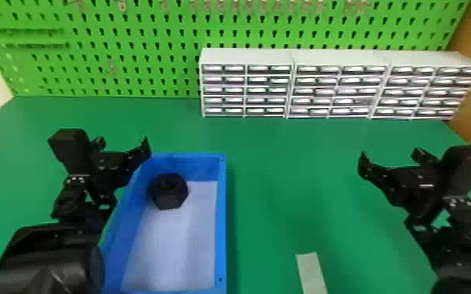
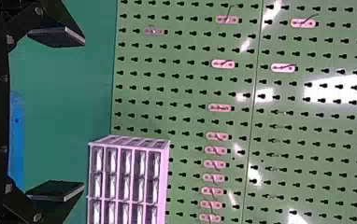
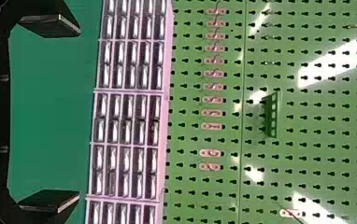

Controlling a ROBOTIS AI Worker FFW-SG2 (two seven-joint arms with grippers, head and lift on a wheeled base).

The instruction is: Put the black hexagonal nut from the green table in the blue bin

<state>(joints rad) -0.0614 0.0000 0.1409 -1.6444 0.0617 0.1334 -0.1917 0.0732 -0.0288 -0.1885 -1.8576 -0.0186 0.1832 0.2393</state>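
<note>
- Black hexagonal nut (image 1: 169, 191): resting inside the blue bin (image 1: 221, 219), near its far left corner. It lies to the right of the left gripper (image 1: 122, 145) and closer to the robot than that gripper's fingers (image 1: 143, 150), well apart from the right gripper (image 1: 393, 158).
- Left gripper: released and holding nothing, fingers spread wide beside the far left corner of the bin.
- Right gripper: also released and unloaded, its fingers (image 3: 50, 25) wide apart, well to the right of the bin.
- Green worktop (image 1: 285, 176): reaches out past both pairs of fingers.
- Pale strip (image 1: 311, 271): on the worktop, between the two pairs of fingers sideways, but closer to the robot.
- White drawer cabinets (image 1: 246, 56): in a row beyond the fingers, against the green pegboard (image 1: 137, 58); any lettering on the drawer fronts is too small to read.
</note>
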